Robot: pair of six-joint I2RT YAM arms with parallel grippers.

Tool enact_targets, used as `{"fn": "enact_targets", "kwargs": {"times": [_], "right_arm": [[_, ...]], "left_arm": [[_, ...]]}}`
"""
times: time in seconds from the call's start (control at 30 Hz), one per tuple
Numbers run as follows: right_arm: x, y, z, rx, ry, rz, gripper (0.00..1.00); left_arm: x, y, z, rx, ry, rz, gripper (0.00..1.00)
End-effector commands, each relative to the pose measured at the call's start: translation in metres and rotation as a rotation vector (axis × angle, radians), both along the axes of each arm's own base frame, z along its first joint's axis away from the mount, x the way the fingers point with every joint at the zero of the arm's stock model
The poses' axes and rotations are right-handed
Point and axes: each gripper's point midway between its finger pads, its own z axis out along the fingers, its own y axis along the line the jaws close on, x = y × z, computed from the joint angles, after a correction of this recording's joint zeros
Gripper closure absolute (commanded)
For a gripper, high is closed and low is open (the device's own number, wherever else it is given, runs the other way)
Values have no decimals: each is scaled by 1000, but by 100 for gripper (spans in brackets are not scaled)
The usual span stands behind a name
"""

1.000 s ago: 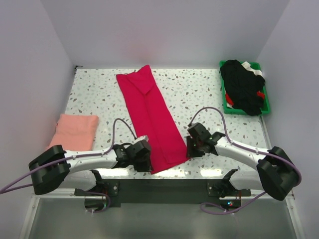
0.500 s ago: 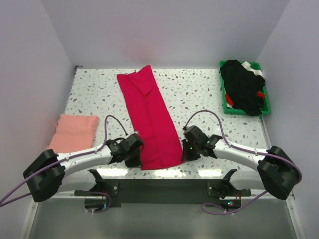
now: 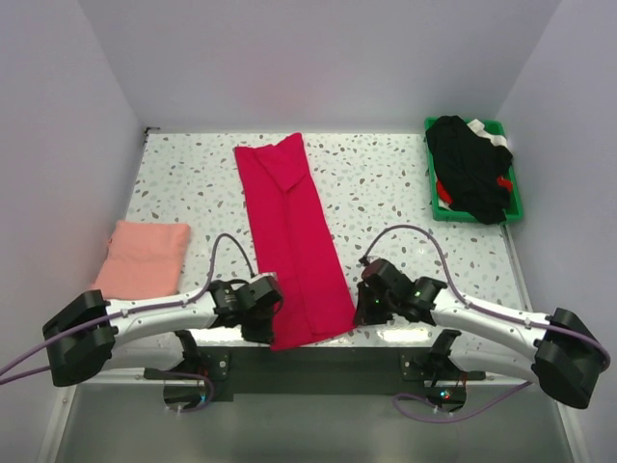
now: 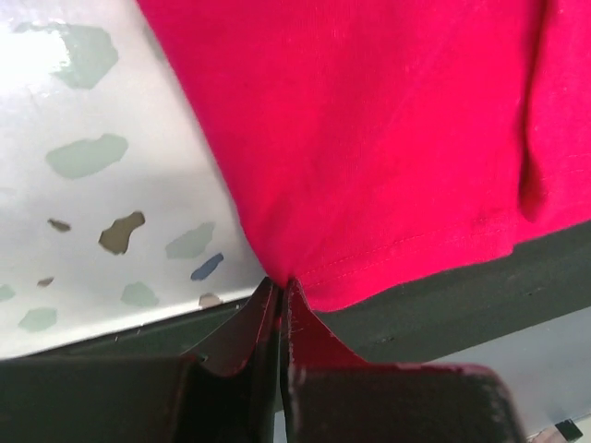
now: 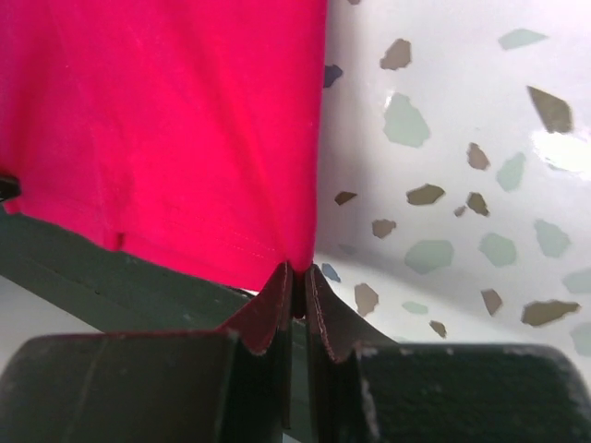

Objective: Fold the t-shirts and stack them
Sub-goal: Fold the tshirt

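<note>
The crimson-red t-shirt [image 3: 289,231] lies as a long narrow strip from the table's back to its near edge. My left gripper [image 3: 268,328] is shut on its near left hem corner [image 4: 277,277]. My right gripper [image 3: 361,307] is shut on its near right hem corner [image 5: 297,268]. The hem hangs slightly over the table's dark front edge. The salmon-pink t-shirt [image 3: 145,257] lies folded at the left side of the table, apart from both grippers.
A green plastic bin [image 3: 512,193] at the back right holds dark clothes [image 3: 470,166]. Walls close the left, back and right sides. The speckled table [image 3: 386,183] ends at a dark front strip [image 4: 480,295] under the hem.
Both grippers have pulled the red shirt's near hem toward the front edge and a little left. The strip now lies straighter, and its far end has slid nearer.
</note>
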Motion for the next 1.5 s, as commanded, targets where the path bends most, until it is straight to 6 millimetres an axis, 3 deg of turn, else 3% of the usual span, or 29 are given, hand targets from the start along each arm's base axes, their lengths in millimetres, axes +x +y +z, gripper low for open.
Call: {"fn": "enact_targets", "kwargs": {"times": [0.0, 0.03, 0.1, 0.27, 0.4, 0.5, 0.57, 0.7, 0.77, 0.83, 0.87, 1.0, 1.07, 1.1, 1.2, 1.47], "right_arm": [[6, -12, 14, -54, -47, -25, 100], [11, -8, 23, -43, -70, -15, 100], [18, -9, 30, -67, -105, -10, 100], [46, 12, 59, -66, -183, 14, 100], [72, 36, 67, -75, -224, 21, 100], [103, 58, 87, -24, -271, -12, 100], [123, 64, 79, -46, -256, -37, 100], [174, 84, 93, -10, -311, -111, 100], [190, 88, 81, -31, -290, -132, 100], [213, 90, 86, -17, -309, -165, 100], [221, 92, 76, -28, -295, -173, 100], [258, 96, 78, -11, -323, -201, 100], [270, 98, 76, -15, -331, -203, 100], [275, 99, 65, -29, -317, -202, 100], [301, 97, 65, 1, -315, -226, 100], [334, 99, 60, 44, -299, -235, 100]], "left_arm": [[2, 0, 21, 12, -11, 16, 100], [9, -5, 31, -3, -37, 17, 98], [17, -6, 37, 2, -70, 18, 95], [43, -14, 53, -26, -138, 36, 94], [82, -11, 68, -69, -202, 97, 93], [113, -11, 78, -73, -260, 129, 91], [133, -17, 87, -114, -296, 148, 91], [163, -17, 82, -135, -305, 206, 91], [178, -17, 82, -175, -304, 236, 91], [189, -17, 78, -188, -296, 257, 91], [202, -13, 80, -198, -312, 288, 91], [235, -7, 73, -190, -318, 354, 91], [252, -5, 77, -220, -328, 393, 91], [257, -5, 77, -223, -327, 405, 91], [275, 2, 73, -208, -323, 446, 91], [311, 25, 77, -195, -337, 537, 91]]}}
